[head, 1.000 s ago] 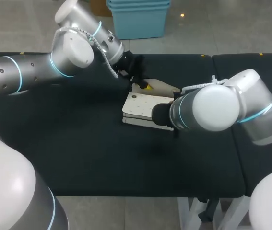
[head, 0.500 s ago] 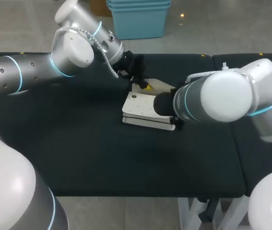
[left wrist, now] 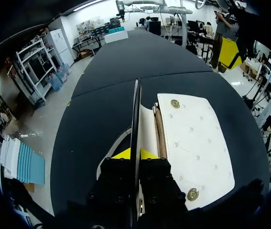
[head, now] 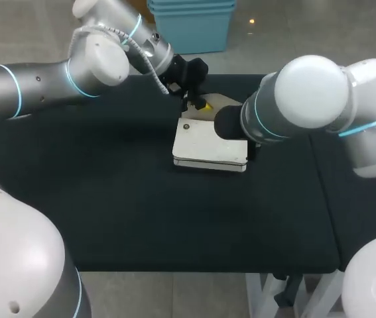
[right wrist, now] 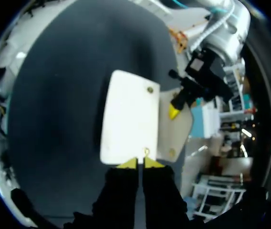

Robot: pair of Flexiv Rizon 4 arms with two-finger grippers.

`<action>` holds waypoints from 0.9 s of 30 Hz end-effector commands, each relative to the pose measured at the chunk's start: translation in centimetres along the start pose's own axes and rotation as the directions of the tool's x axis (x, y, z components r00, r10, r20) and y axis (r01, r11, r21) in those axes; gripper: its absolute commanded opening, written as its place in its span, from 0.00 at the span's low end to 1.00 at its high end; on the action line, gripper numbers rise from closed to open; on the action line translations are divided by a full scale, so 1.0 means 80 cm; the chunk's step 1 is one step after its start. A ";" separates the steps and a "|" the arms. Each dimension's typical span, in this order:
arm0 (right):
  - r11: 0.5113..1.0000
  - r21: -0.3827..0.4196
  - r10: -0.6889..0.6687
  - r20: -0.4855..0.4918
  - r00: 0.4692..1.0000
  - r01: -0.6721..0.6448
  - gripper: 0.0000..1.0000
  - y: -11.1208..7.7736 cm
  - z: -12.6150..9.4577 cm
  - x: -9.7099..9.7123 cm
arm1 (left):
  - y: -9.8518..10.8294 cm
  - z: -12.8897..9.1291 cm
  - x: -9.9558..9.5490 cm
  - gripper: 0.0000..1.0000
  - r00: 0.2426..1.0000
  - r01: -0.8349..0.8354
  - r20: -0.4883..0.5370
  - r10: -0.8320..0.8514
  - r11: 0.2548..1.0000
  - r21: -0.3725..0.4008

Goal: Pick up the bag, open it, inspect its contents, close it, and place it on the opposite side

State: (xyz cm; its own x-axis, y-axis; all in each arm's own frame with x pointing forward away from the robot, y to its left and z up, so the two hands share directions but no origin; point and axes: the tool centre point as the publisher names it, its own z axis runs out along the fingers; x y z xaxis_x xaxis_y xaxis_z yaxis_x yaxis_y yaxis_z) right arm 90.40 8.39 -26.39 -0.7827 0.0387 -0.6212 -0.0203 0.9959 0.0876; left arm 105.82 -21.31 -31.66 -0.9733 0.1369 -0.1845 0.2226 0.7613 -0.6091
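Two black matte table panels (head: 108, 199) meet at a seam to our right, and the white rectangular bag with gold studs (head: 209, 142) is held up, tilted, over the larger one, towards its far edge. Our left gripper (left wrist: 135, 154) clamps the bag's raised flap (left wrist: 136, 109) edge-on. Our right gripper (right wrist: 139, 163) is closing its tips at the bag's near edge, just behind a small gold ring (right wrist: 146, 152).
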 end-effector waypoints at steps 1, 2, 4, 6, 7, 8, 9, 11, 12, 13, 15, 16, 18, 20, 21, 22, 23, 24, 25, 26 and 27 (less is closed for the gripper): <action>1.000 0.019 0.001 -0.012 1.000 -0.001 0.00 0.005 -0.010 -0.011 | -0.016 -0.028 0.014 0.00 1.000 -0.008 0.017 0.009 1.000 -0.006; 1.000 0.019 0.008 -0.016 1.000 -0.008 0.00 0.005 -0.011 -0.014 | -0.019 -0.031 0.014 0.00 1.000 -0.019 0.015 0.019 1.000 0.007; 1.000 0.021 0.019 -0.028 0.999 -0.019 0.00 0.006 -0.012 -0.019 | -0.022 -0.035 0.015 0.00 1.000 -0.019 0.009 0.019 1.000 0.018; 0.999 0.006 0.032 -0.048 0.998 -0.032 0.00 0.006 -0.012 -0.025 | -0.022 -0.035 0.015 0.00 1.000 -0.019 0.009 0.019 1.000 0.018; 0.999 -0.013 0.040 -0.058 0.997 -0.041 0.00 0.005 -0.012 -0.029 | -0.022 -0.035 0.015 0.00 1.000 -0.019 0.009 0.019 1.000 0.018; 0.998 -0.020 0.051 -0.054 0.997 -0.052 0.00 0.002 -0.012 -0.033 | -0.022 -0.035 0.015 0.00 1.000 -0.019 0.009 0.019 1.000 0.018; 0.998 0.016 0.065 -0.013 0.998 -0.065 0.00 -0.001 -0.012 -0.036 | -0.022 -0.035 0.015 0.00 1.000 -0.019 0.009 0.019 1.000 0.018; 0.998 0.016 0.065 -0.013 0.998 -0.065 0.00 -0.001 -0.012 -0.036 | -0.022 -0.035 0.015 0.00 1.000 -0.019 0.009 0.019 1.000 0.018; 0.998 0.016 0.065 -0.013 0.998 -0.065 0.00 -0.001 -0.012 -0.036 | -0.022 -0.035 0.015 0.00 1.000 -0.019 0.009 0.019 1.000 0.018; 0.998 0.016 0.065 -0.013 0.998 -0.065 0.00 -0.001 -0.012 -0.036 | -0.022 -0.035 0.015 0.00 1.000 -0.019 0.009 0.019 1.000 0.018; 0.998 0.016 0.065 -0.013 0.998 -0.065 0.00 -0.001 -0.012 -0.036 | -0.022 -0.035 0.015 0.00 1.000 -0.019 0.009 0.019 1.000 0.018; 0.998 0.016 0.065 -0.013 0.998 -0.065 0.00 -0.001 -0.012 -0.036 | -0.022 -0.035 0.015 0.00 1.000 -0.019 0.009 0.019 1.000 0.018; 0.998 0.016 0.065 -0.013 0.998 -0.065 0.00 -0.001 -0.012 -0.036 | -0.022 -0.035 0.015 0.00 1.000 -0.019 0.009 0.019 1.000 0.018; 0.997 0.021 0.071 -0.031 0.997 -0.070 0.00 -0.001 -0.008 -0.044 | -0.024 -0.037 0.013 0.00 1.000 -0.005 0.007 0.005 1.000 0.030; 0.997 0.039 0.065 -0.048 0.997 -0.063 0.00 0.000 -0.005 -0.051 | -0.030 -0.042 0.010 0.00 1.000 0.006 0.015 -0.007 0.999 0.044; 0.997 0.036 0.064 -0.058 0.996 -0.062 0.00 0.000 -0.004 -0.055 | -0.033 -0.046 0.009 0.00 1.000 0.001 0.018 -0.001 0.999 0.051; 0.998 0.025 0.066 -0.065 0.996 -0.064 0.00 0.000 -0.004 -0.065 | -0.037 -0.051 0.006 0.00 1.000 0.010 0.023 -0.011 0.998 0.055; 0.998 0.027 0.066 -0.070 0.995 -0.065 0.00 0.001 -0.003 -0.069 | -0.041 -0.056 0.005 0.00 1.000 0.013 0.024 -0.014 0.998 0.055; 0.998 0.031 0.058 -0.079 0.995 -0.056 0.00 0.003 -0.002 -0.076 | -0.046 -0.061 0.005 0.00 0.999 0.005 0.031 -0.007 0.999 0.052; 0.998 0.023 0.054 -0.077 0.996 -0.052 0.00 0.004 -0.002 -0.081 | -0.049 -0.064 0.004 0.00 0.999 0.015 0.036 -0.017 0.998 0.053; 0.999 0.019 0.051 -0.076 0.996 -0.049 0.00 0.005 -0.001 -0.084 | -0.052 -0.067 0.004 0.00 0.999 0.010 0.035 -0.012 0.999 0.051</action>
State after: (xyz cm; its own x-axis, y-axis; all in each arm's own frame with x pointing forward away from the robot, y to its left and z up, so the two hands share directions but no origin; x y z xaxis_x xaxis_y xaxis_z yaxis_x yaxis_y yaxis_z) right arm 94.17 7.83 -22.77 -0.8013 0.0877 -0.5918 0.0251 0.9933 0.1132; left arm 104.82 -21.29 -26.25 -0.9735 0.1041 -0.2035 0.2149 0.7201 -0.6597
